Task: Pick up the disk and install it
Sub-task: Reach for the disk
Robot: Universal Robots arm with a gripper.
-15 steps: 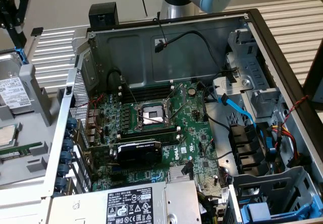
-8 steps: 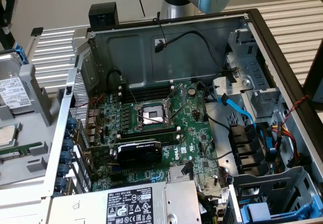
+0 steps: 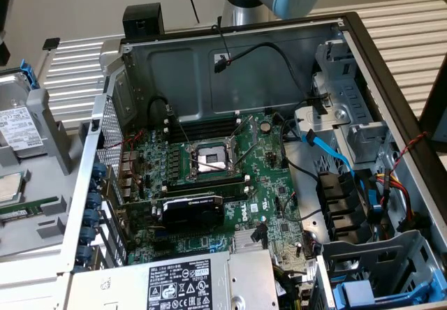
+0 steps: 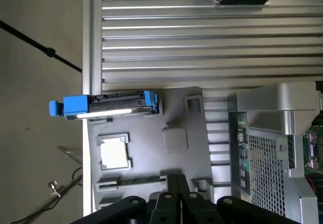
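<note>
The work stands at the very start of the pick-up: the disk (image 4: 118, 106) is not yet grasped and sits outside the computer case (image 3: 209, 65). It stands on its thin edge in a slot of the grey holder tray (image 4: 146, 133), which lies on the slatted table (image 4: 202, 32). In the exterior view, the disk's white label shows at the far left, beside the case. Its blue carrier (image 4: 75, 106) wraps the ends, with one tab jutting past the tray's rim. A small square chip (image 4: 113, 153) lies in its own recess just beside the disk. The hand (image 4: 175, 177) hangs above the tray with its fingers pressed together, pinching nothing. It is apart from the disk and roughly over the tray's other side. Judging from this, taking the disk calls for spreading the fingers and bringing them over the upturned edge. They would also need to line up across the disk's thin body, so that they close on metal or carrier and avoid the chip. Installing then calls for a free bay; a cage with blue plastic (image 3: 363, 292) sits at the case's corner on the exterior view's right, though I cannot tell whether it is the intended slot.
</note>
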